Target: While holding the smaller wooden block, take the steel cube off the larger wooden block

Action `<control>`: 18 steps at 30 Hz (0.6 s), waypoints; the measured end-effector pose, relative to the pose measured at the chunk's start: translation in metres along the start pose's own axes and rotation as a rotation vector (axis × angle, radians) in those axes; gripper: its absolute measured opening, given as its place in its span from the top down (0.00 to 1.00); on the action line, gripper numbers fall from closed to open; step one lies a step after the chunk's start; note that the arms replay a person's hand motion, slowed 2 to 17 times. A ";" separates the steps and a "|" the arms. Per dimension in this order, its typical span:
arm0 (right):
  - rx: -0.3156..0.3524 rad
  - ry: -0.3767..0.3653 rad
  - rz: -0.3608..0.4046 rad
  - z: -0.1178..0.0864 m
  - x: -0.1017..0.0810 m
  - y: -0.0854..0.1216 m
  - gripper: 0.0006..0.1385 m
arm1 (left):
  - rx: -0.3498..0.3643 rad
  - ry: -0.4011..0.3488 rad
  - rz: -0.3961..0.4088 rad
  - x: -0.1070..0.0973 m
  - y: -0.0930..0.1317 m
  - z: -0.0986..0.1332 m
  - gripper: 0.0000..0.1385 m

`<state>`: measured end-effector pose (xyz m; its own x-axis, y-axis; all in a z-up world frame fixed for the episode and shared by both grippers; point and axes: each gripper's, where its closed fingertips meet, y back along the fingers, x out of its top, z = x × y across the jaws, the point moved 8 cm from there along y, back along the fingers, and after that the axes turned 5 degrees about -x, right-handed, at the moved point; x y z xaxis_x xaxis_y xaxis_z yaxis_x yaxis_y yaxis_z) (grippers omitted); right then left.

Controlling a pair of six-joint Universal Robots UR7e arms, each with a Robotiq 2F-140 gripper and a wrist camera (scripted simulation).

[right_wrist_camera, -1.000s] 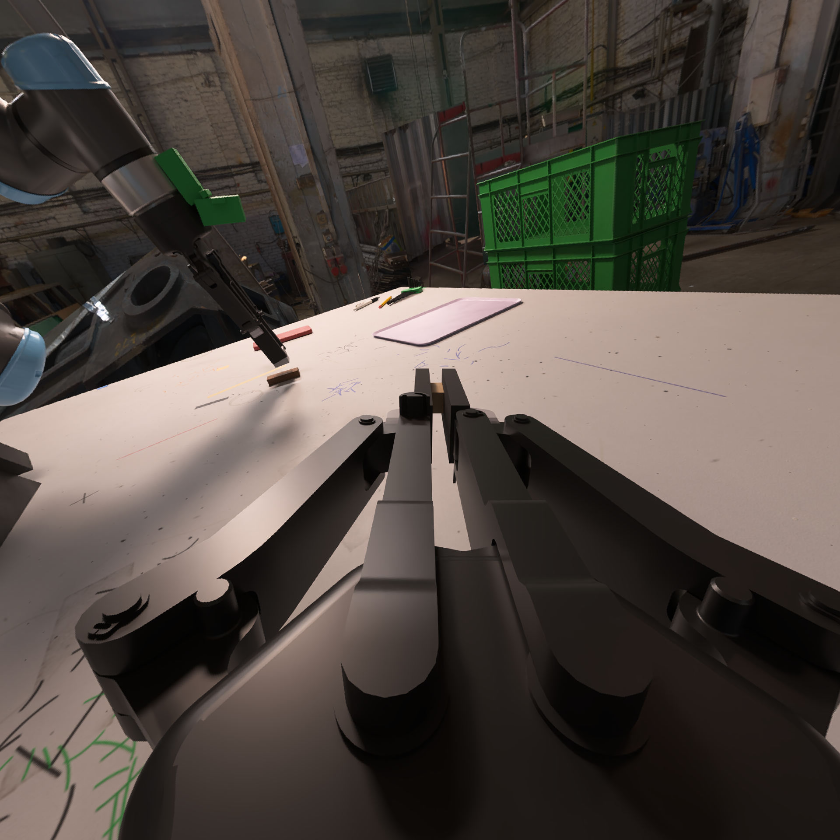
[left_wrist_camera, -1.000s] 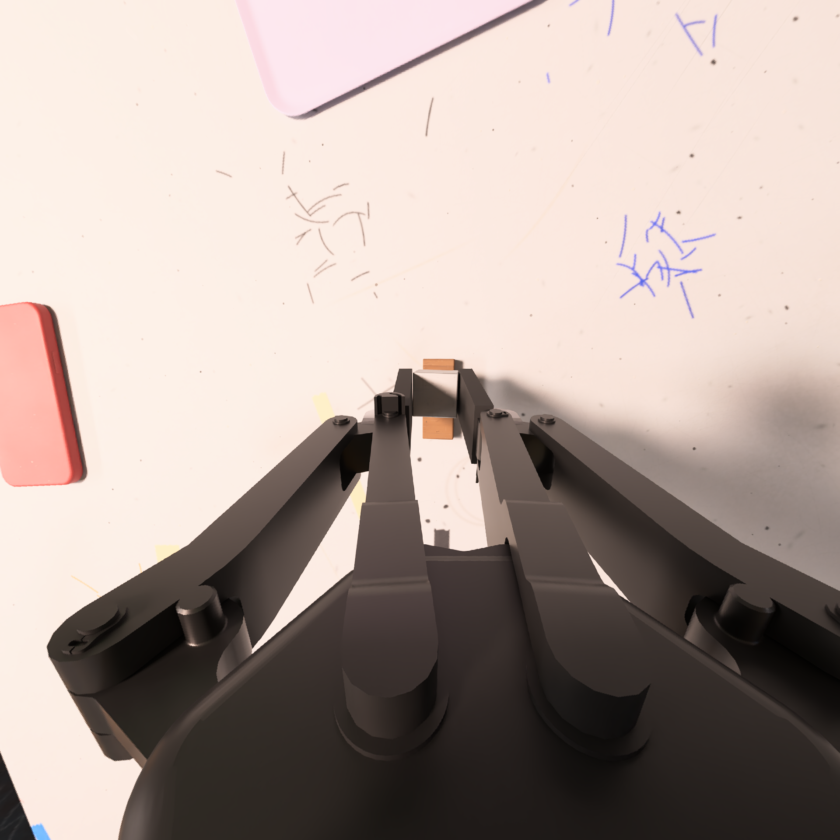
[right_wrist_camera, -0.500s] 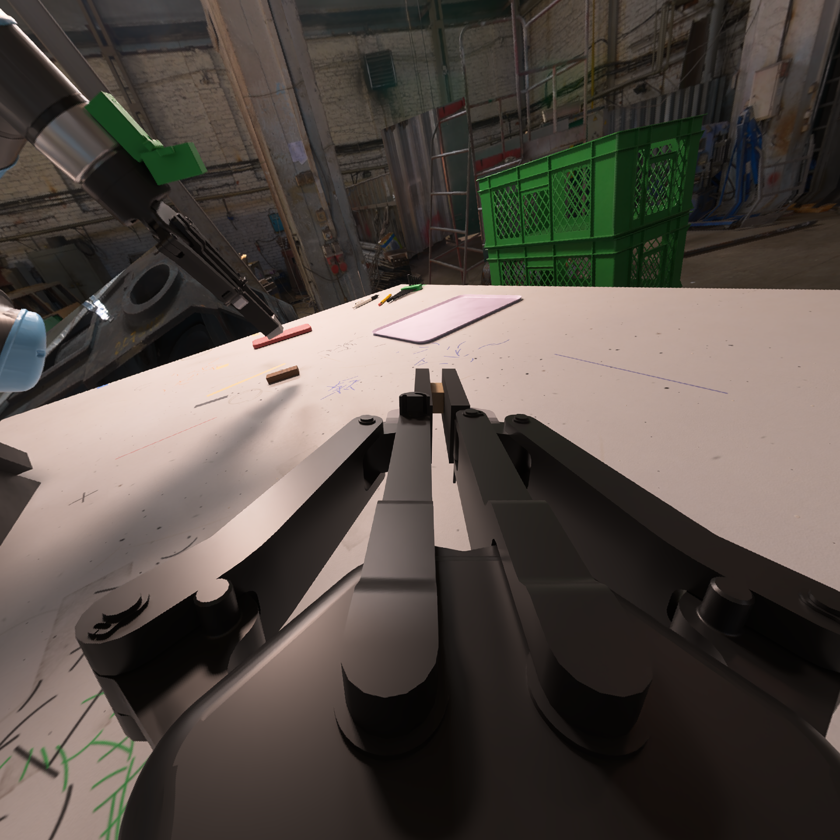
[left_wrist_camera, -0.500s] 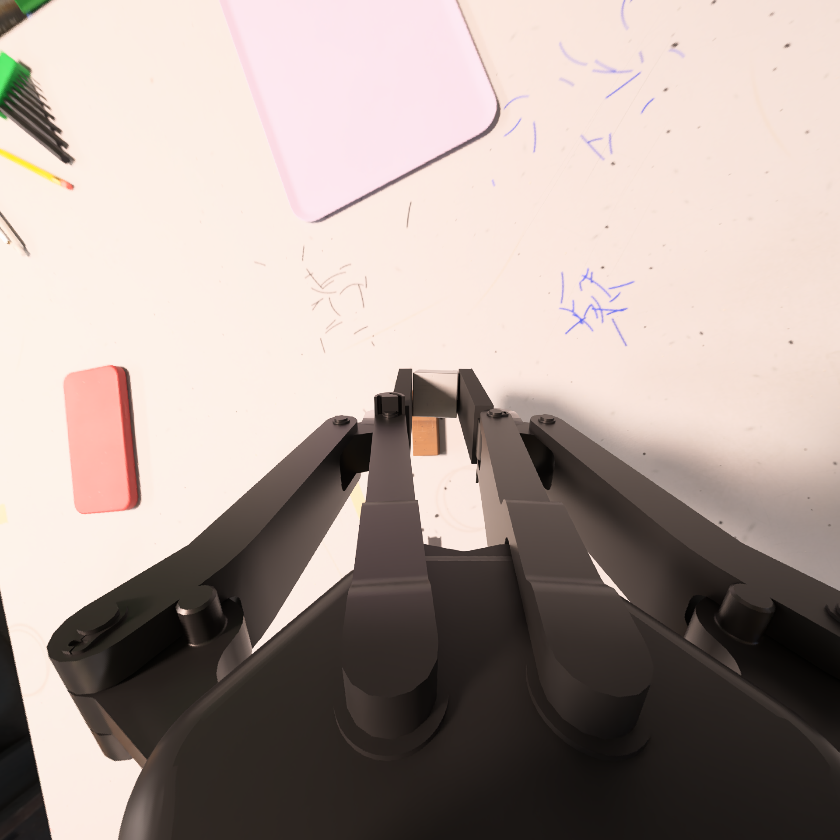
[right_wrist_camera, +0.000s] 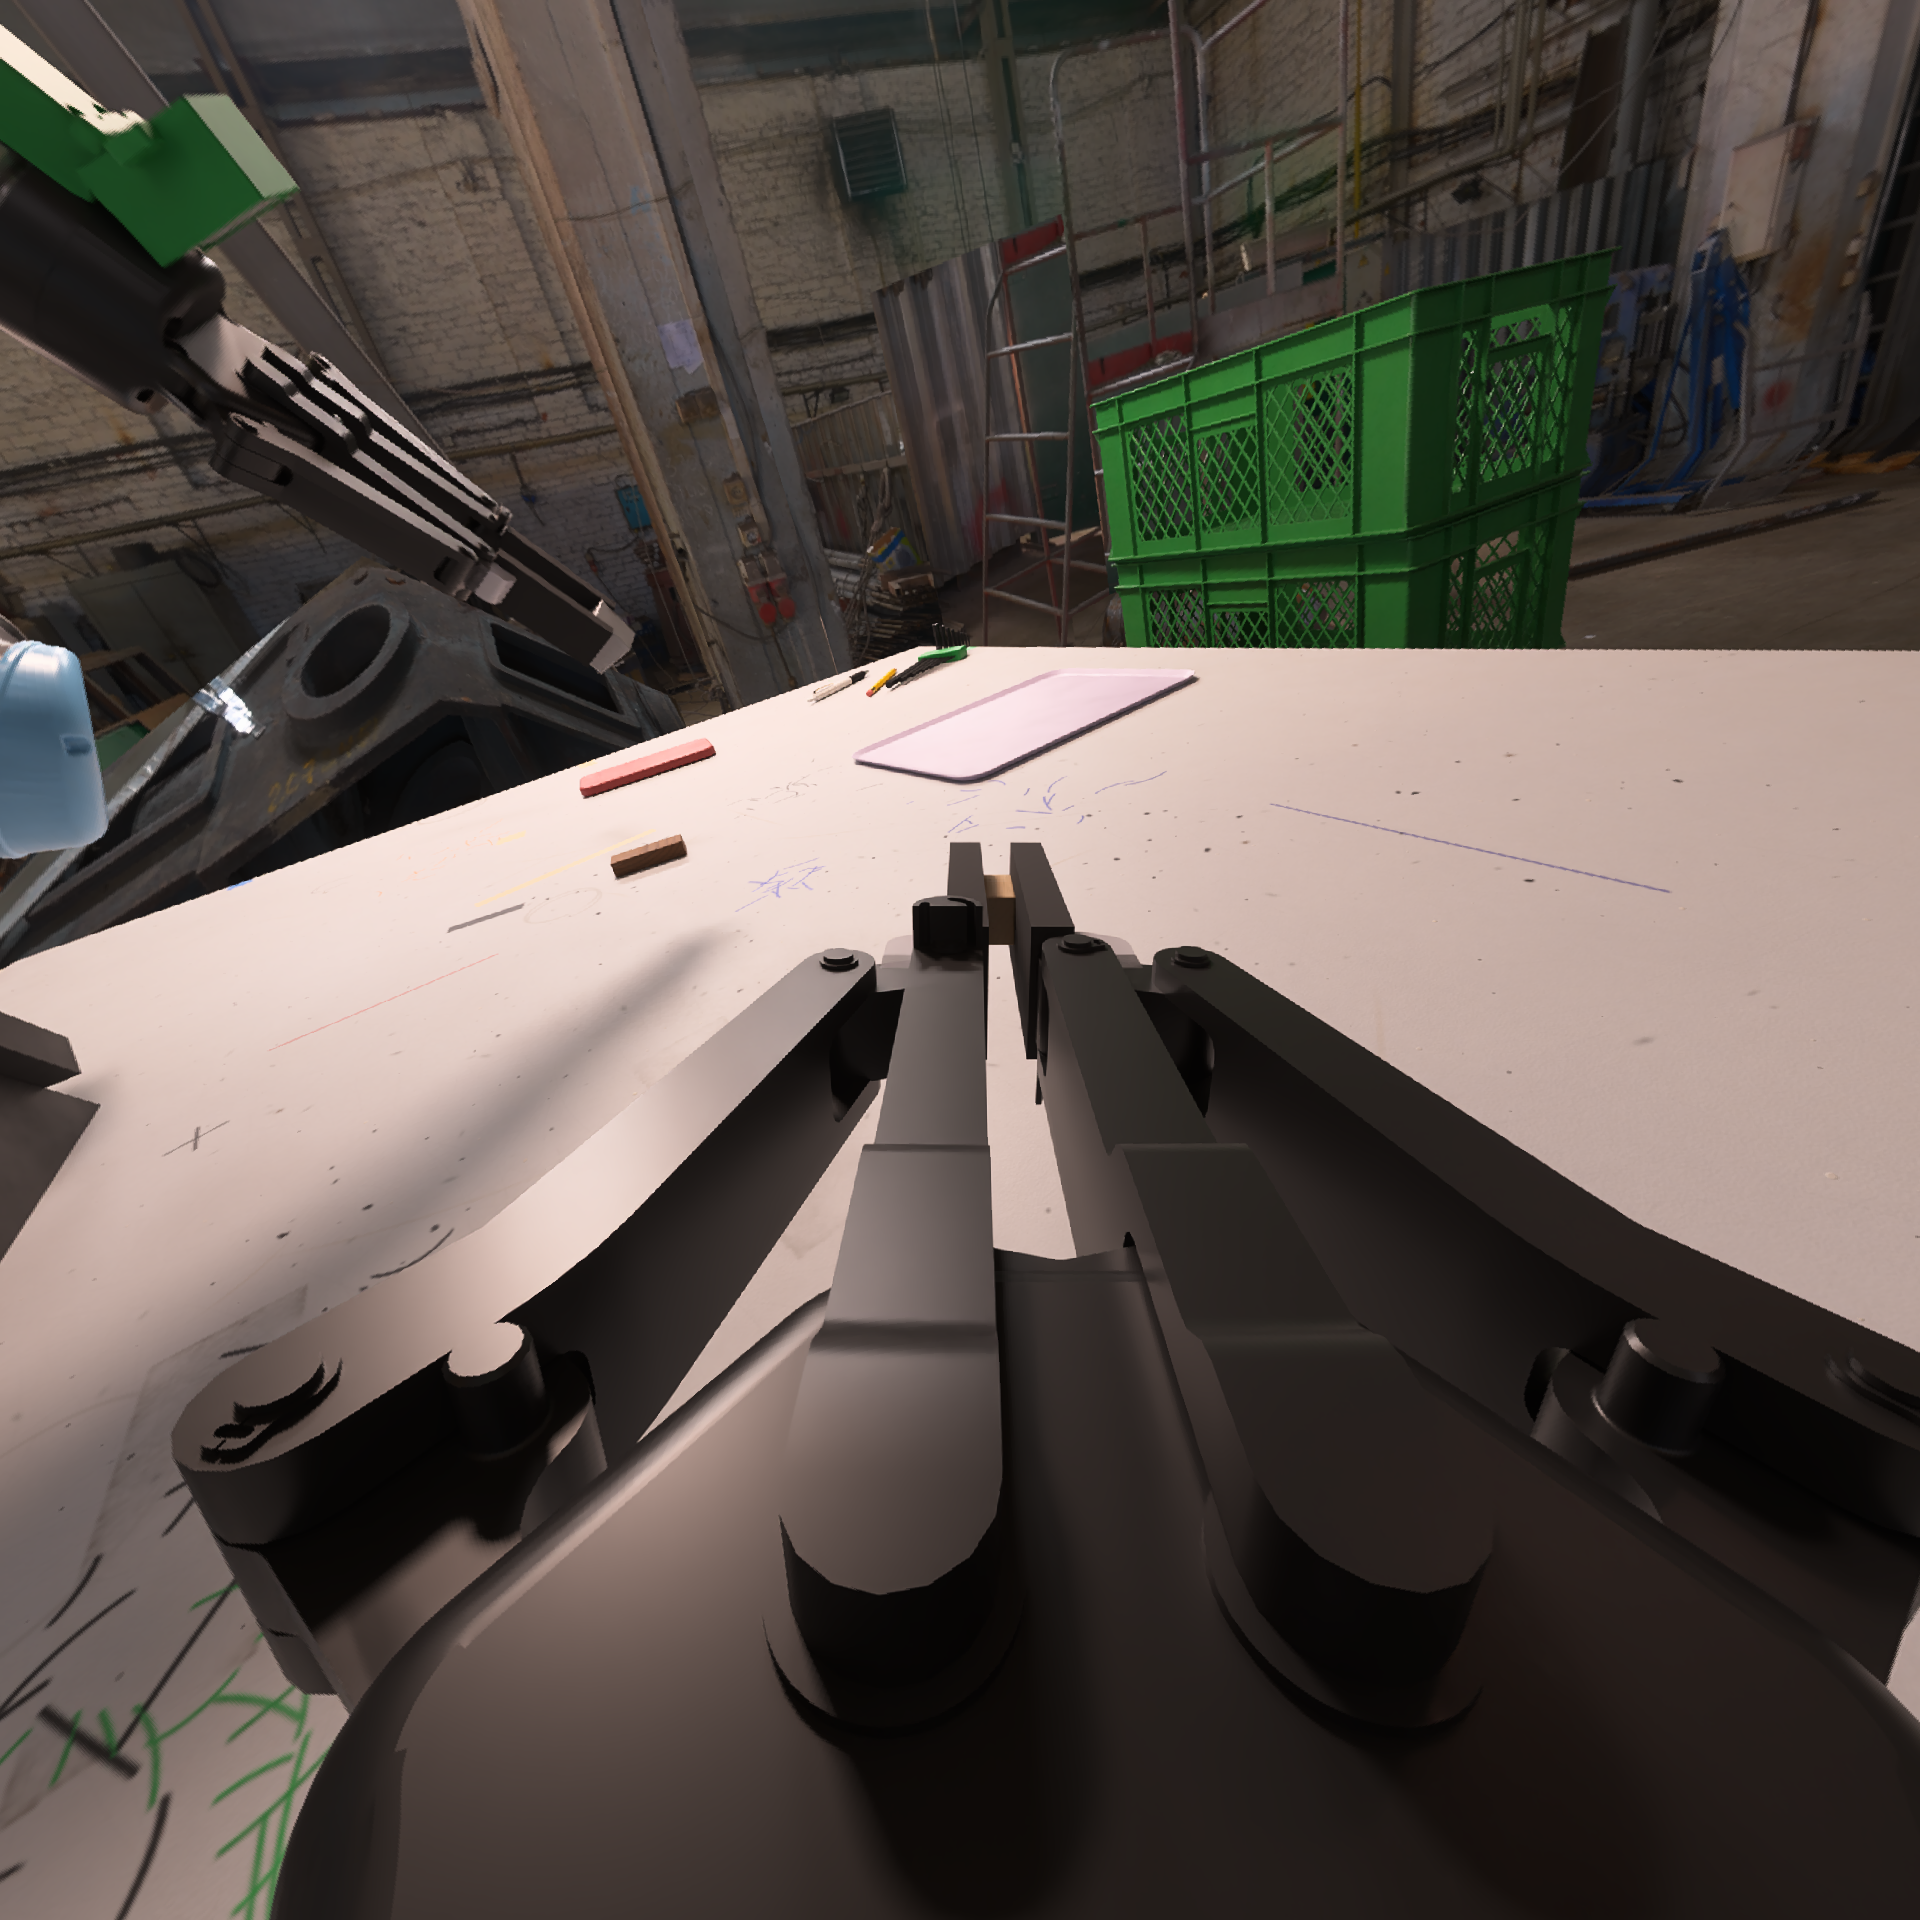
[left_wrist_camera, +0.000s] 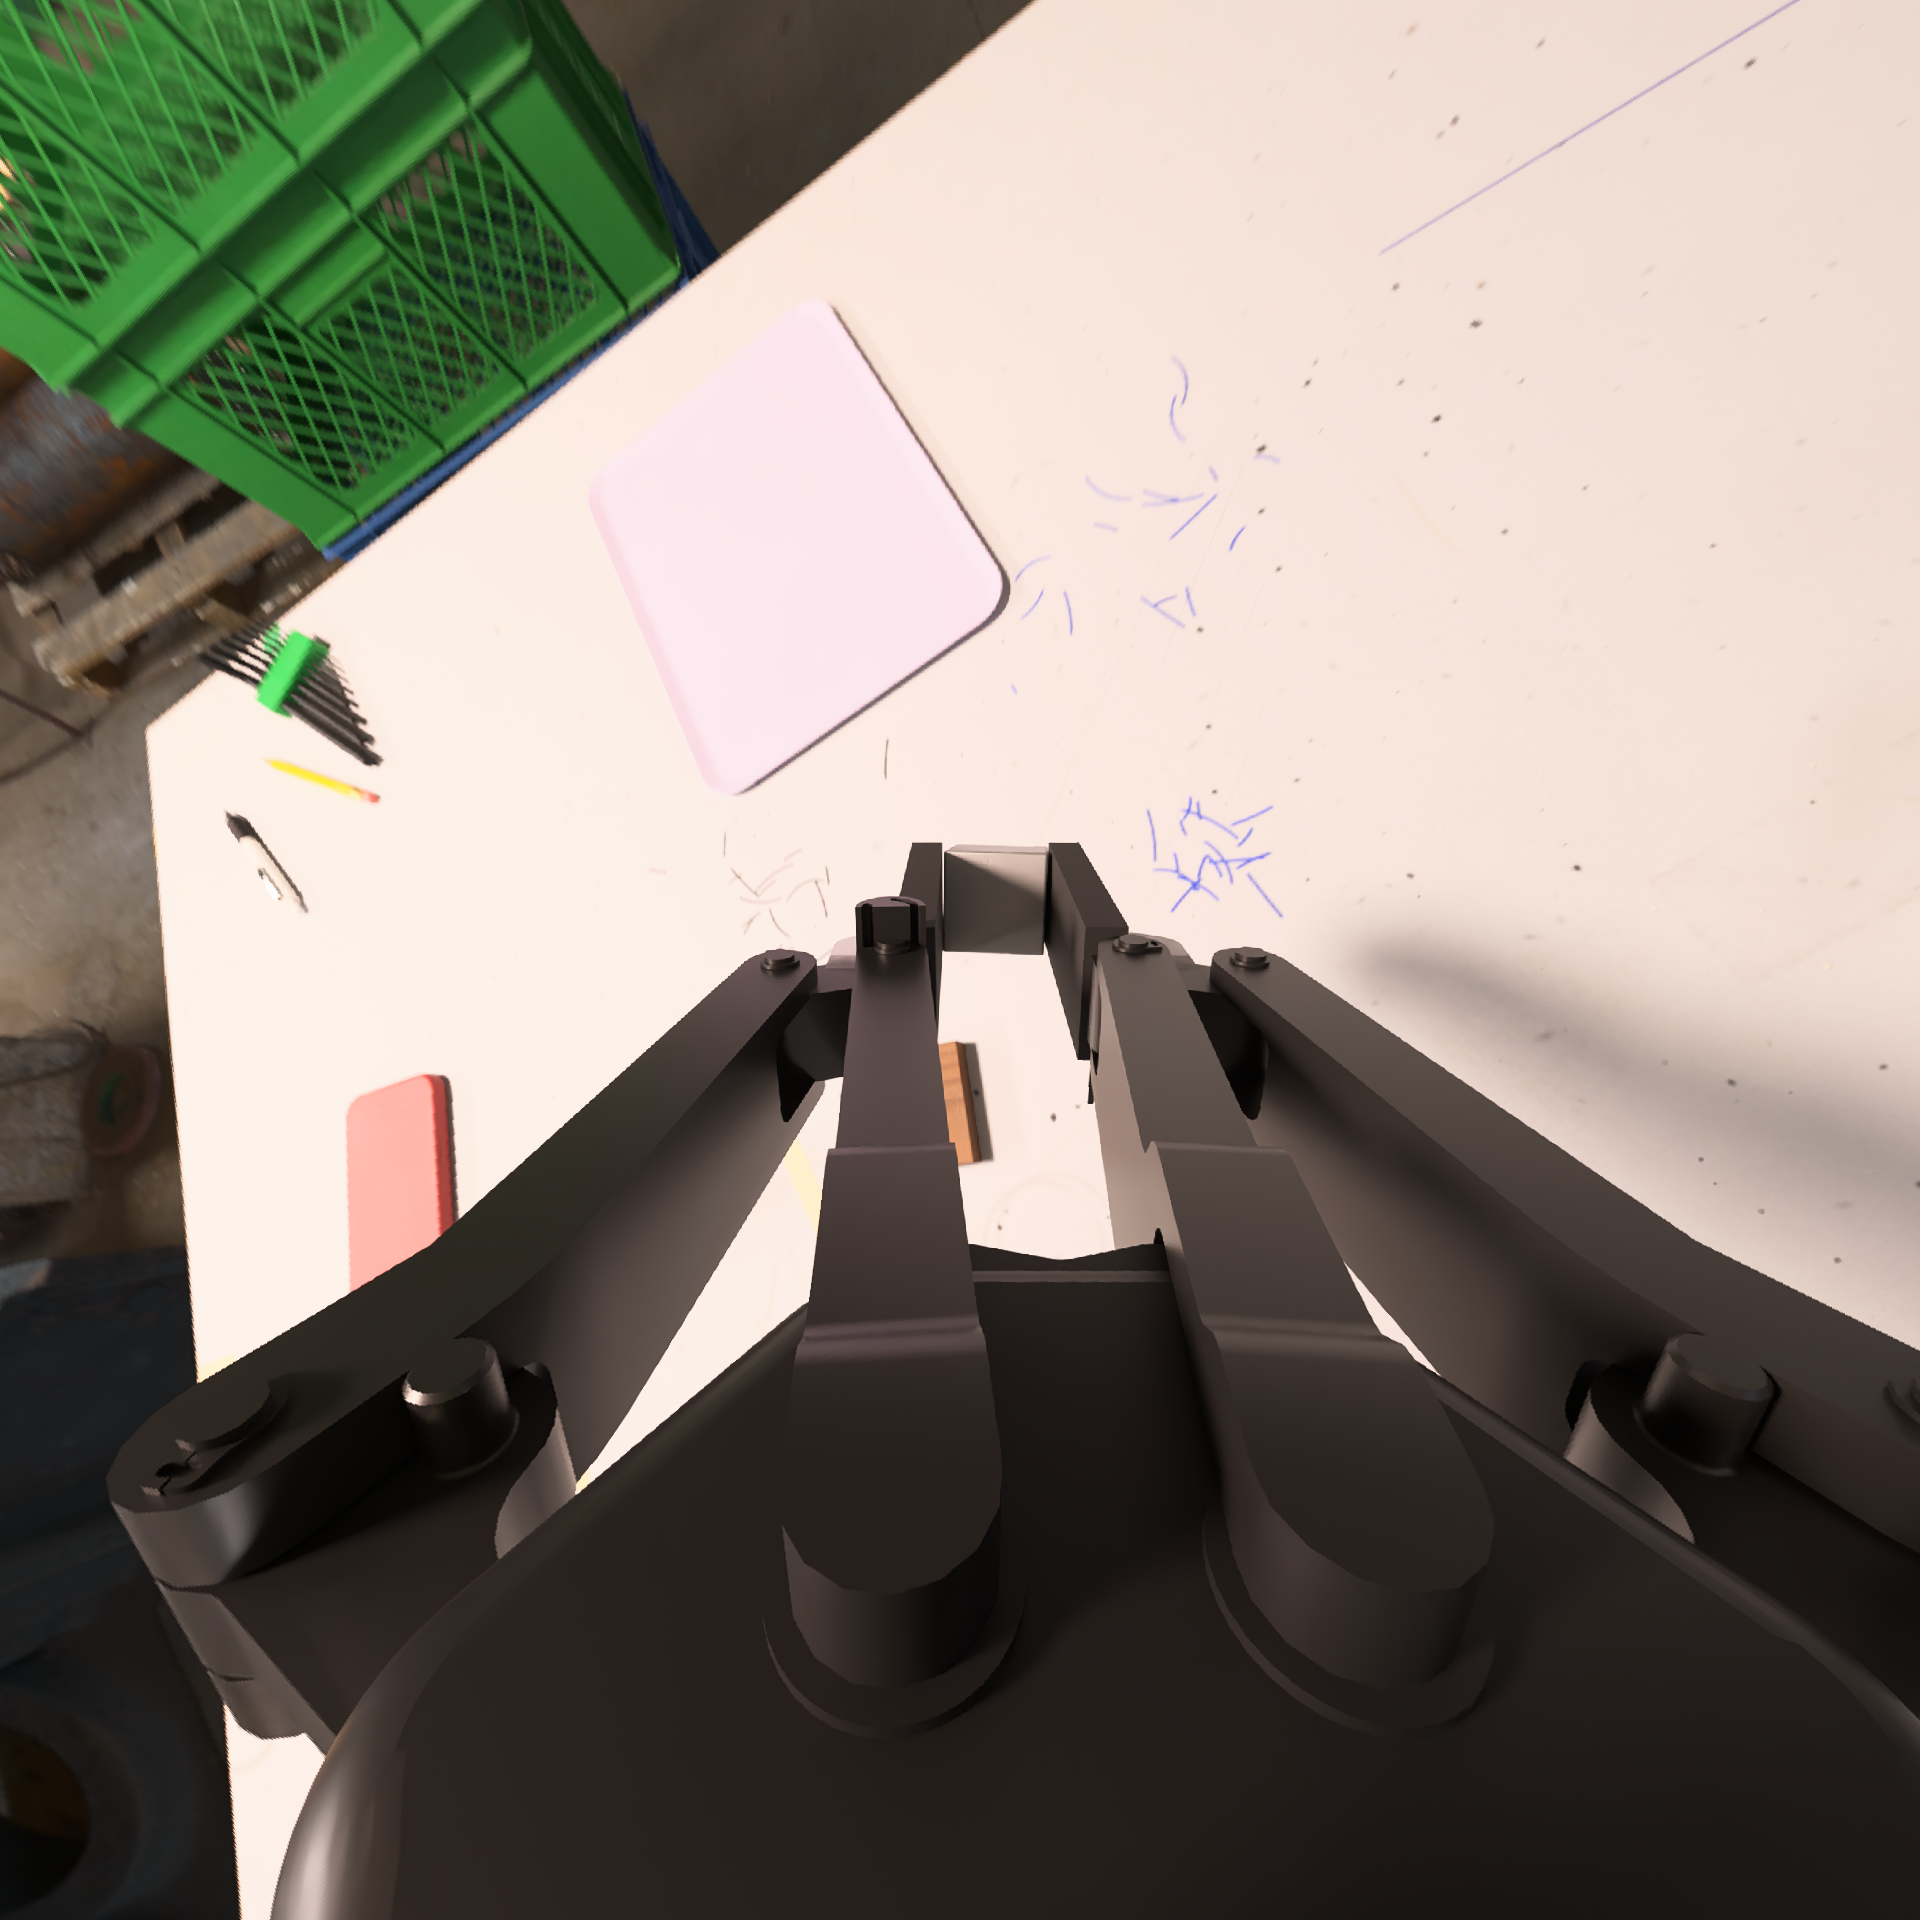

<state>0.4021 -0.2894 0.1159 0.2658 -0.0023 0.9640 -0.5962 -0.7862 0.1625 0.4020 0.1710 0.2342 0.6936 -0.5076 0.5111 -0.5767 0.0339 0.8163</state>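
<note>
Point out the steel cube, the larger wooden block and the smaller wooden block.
steel cube (left_wrist_camera: 993, 898), left wrist view, near face.
larger wooden block (right_wrist_camera: 646, 856), right wrist view, long side face.
smaller wooden block (right_wrist_camera: 998, 906), right wrist view, exposed face.

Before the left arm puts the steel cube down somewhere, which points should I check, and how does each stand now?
1. Shiny grey steel cube clamped between the left gripper fingers: ok.
2. Cube clear of the larger brown wooden block, which lies flat on the white table: ok.
3. Small light wooden block held in the right gripper: ok.
4. How securely the small block is held: cannot tell, only a sliver shows.
5. Bare table near the cube for setting down, apart from the pale pink mat: ok.
</note>
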 end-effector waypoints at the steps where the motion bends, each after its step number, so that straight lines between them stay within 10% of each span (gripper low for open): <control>1: 0.000 0.000 0.000 0.000 0.000 0.000 0.95 | 0.006 -0.014 0.015 0.004 0.004 0.003 0.81; 18: -0.001 0.015 0.011 -0.001 0.002 0.002 0.95 | -0.084 -0.239 0.259 0.061 0.041 0.077 0.81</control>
<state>0.4009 -0.2910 0.1185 0.2480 -0.0020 0.9687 -0.5999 -0.7855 0.1519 0.3878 0.0753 0.2788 0.4024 -0.6597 0.6347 -0.6756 0.2538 0.6922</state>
